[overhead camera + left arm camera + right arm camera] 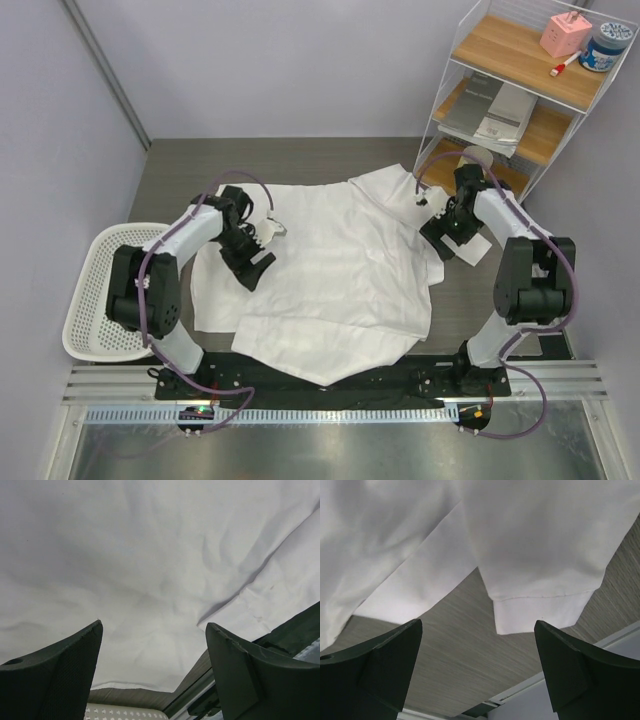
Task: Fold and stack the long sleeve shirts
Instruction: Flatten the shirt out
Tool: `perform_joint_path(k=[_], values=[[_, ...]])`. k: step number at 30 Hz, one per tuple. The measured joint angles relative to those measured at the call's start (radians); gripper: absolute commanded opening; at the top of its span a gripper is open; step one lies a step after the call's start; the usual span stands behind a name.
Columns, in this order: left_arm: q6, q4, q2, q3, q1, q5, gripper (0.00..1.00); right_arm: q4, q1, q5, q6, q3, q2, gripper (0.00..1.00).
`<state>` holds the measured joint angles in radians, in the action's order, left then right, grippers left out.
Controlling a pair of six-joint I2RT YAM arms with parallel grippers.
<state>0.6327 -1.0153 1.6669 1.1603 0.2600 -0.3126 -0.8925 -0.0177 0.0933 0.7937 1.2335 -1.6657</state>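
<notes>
Table (180,170) bearing a long sleeve shirt (340,275) spread flat between the two arms.
The shirt lies open, probably so its sides and sleeves can be folded inward; one sleeve cuff (540,610) rests on bare table. The left hand (154,625) above the cloth and the right hand (477,622) above the cuff both gape wide, gripping nothing.

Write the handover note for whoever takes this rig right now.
Left gripper: open, empty, above the left part of the long sleeve shirt.
Right gripper: open, empty, above a sleeve cuff at the right edge.
The shirt lies spread and rumpled on the table.
Done: no finished fold or stack visible.
Left: fold it, then stack.
</notes>
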Motion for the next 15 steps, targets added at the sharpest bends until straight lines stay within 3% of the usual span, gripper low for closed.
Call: perform_joint_path(k=[7,11,14,15], values=[[-0.010,-0.016,-0.057,0.000,0.000,-0.021,0.84,0.112,-0.007,-0.105,0.067,-0.003,-0.174,0.97],[-0.023,-0.016,-0.071,0.000,0.000,-0.026,0.84,0.132,-0.011,-0.148,0.090,0.011,-0.207,0.89],[-0.026,-0.015,-0.073,-0.001,0.000,-0.029,0.84,0.134,-0.010,-0.175,0.103,0.025,-0.222,0.62],[-0.027,-0.015,-0.075,-0.002,0.000,-0.029,0.83,0.135,-0.010,-0.183,0.110,0.028,-0.227,0.42]])
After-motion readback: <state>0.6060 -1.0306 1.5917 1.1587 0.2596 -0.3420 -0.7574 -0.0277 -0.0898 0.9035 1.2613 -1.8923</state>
